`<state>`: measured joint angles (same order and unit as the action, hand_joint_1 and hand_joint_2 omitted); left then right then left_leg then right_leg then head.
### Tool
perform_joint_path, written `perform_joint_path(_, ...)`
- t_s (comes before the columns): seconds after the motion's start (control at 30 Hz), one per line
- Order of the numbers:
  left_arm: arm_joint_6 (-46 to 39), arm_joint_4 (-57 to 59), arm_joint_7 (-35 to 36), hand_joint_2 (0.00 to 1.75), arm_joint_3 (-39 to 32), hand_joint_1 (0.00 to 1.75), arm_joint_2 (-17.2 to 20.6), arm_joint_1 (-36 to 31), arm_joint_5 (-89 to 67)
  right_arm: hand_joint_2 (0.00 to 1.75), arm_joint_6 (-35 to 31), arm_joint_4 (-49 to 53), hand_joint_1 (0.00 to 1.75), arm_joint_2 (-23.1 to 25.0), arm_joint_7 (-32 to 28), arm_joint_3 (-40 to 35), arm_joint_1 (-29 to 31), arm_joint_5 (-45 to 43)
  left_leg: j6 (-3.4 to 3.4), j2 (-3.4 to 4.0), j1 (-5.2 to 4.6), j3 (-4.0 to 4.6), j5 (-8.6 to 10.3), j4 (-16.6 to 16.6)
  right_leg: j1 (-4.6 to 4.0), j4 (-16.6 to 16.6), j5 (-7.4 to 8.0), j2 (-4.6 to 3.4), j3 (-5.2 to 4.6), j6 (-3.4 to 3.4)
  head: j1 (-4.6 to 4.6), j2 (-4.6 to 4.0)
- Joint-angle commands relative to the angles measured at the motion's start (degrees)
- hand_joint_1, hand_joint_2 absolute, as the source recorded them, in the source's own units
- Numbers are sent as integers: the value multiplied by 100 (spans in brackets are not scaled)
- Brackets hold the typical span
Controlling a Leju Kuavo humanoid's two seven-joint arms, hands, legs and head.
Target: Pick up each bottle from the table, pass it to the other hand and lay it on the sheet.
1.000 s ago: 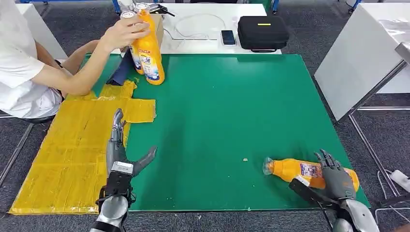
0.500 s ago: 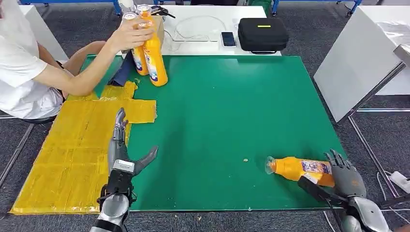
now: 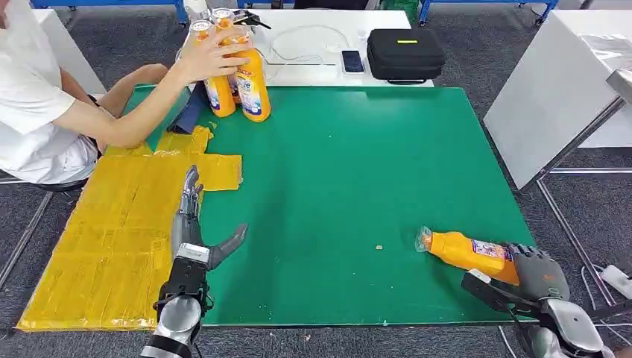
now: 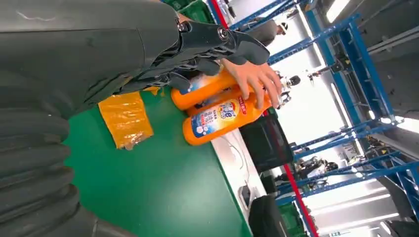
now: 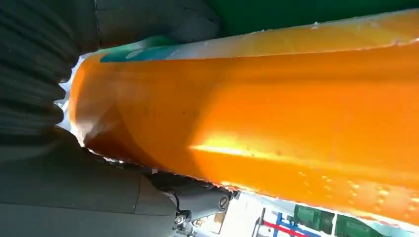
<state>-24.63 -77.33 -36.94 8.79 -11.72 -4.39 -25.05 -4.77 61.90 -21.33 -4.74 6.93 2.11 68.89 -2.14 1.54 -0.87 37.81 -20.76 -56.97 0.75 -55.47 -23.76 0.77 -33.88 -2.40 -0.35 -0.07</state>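
Green mat (image 3: 335,186) covers the table; yellow sheet (image 3: 112,239) lies over its near-left part, patched from taped pieces. White table (image 3: 313,45) behind, with a black case (image 3: 406,51), a phone (image 3: 352,60) and a cable. Grey carpet floor, blue racking at the back. Person (image 3: 45,112) in a white shirt sits at far left, one hand on three upright orange bottles (image 3: 238,82) at the mat's far-left edge. Right hand (image 3: 540,274) at the near-right corner has its fingers wrapped round the base of an orange bottle (image 3: 466,252), which is tilted with the cap end pointing left; right wrist view shows the bottle close against the palm. Left hand (image 3: 195,231) is open, fingers stretched forward, thumb splayed to the side, at the sheet's right edge, holding nothing.
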Motion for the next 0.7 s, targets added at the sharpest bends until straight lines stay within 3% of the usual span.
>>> perform_joint_path(0.03,74,146,52,175,153,0,135,-72,36,175,-492,-236,175,766,-191,-230,53,-317,19,-11,15,-19,-6,6,-11,14,0,-3,24,11,0,0)
perform_joint_path(0.2,505,44,355,175,434,0,204,-101,-29,175,-1379,407,175,1580,-388,-449,308,-784,20,17,9,-1,-4,7,-10,8,15,-27,23,13,2,0)
perform_joint_path(0.23,532,52,386,175,470,0,212,-122,-42,175,-1476,528,175,1642,-394,-487,292,-879,24,36,14,-12,-4,12,-13,13,19,-48,68,18,0,0)
perform_joint_path(0.4,1090,194,733,175,817,0,281,-360,-31,175,-2061,992,175,2181,-808,-714,392,-1547,16,21,6,7,12,1,-8,-9,23,-18,42,-4,-2,0)
perform_joint_path(0.57,1446,577,1007,175,1149,0,332,-631,-117,175,-2429,998,175,2547,-1169,-906,659,-2221,23,25,12,17,10,-4,-14,-16,16,-27,40,1,-2,0)
perform_joint_path(0.7,1466,626,1014,175,1178,0,325,-654,-115,175,-2425,1006,175,2602,-1187,-961,707,-2260,14,9,7,39,23,3,-9,-12,19,-3,17,-3,0,0)
